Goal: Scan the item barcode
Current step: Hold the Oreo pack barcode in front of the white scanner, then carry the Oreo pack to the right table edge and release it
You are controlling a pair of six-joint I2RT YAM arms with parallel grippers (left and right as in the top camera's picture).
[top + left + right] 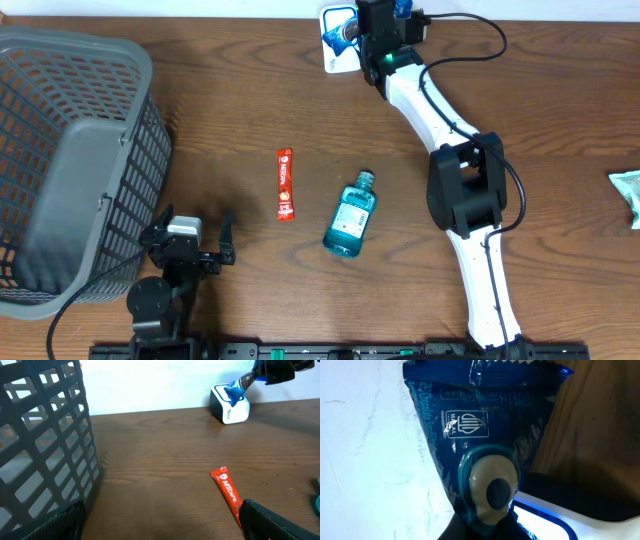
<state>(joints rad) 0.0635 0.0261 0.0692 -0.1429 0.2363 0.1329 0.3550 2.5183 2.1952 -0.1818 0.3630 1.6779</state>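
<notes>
A dark blue snack packet (480, 435) hangs in my right gripper (485, 531), which is shut on its upper end. The packet (345, 32) is held over the white barcode scanner (335, 58) at the table's far edge, and the scanner's lit blue-white face (555, 522) shows just under it. In the left wrist view the packet (235, 389) touches or nearly touches the scanner (231, 409). My left gripper (190, 238) rests near the front left, jaws wide open with nothing between its fingers (280, 522).
A grey mesh basket (70, 150) fills the left side, close to my left gripper. A red Nescafe sachet (285, 184) and a blue mouthwash bottle (351, 218) lie mid-table. A pale green packet (627, 192) lies at the right edge.
</notes>
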